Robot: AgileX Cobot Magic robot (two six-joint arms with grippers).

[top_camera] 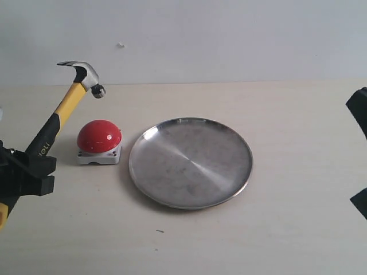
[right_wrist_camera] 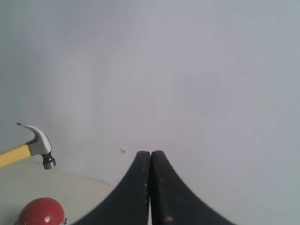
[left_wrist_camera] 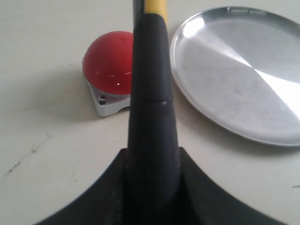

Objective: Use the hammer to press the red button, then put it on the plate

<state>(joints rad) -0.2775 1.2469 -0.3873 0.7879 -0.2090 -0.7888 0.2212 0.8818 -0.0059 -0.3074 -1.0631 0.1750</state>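
So the left gripper is clamped tight on the hammer by its black grip, off to the left of the plate. The head is raised clear above the button, which sits just left of the plate. The right gripper is pinched closed, holding nothing.

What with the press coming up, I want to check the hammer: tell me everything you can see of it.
The hammer is a claw hammer: silvery, shiny metal head with a curved claw, yellow handle turning black lower down, with lettering there. The left hand is shut on the black grip and holds it in the air, tilted, head uppermost. The head is raised above the red button, not touching it.
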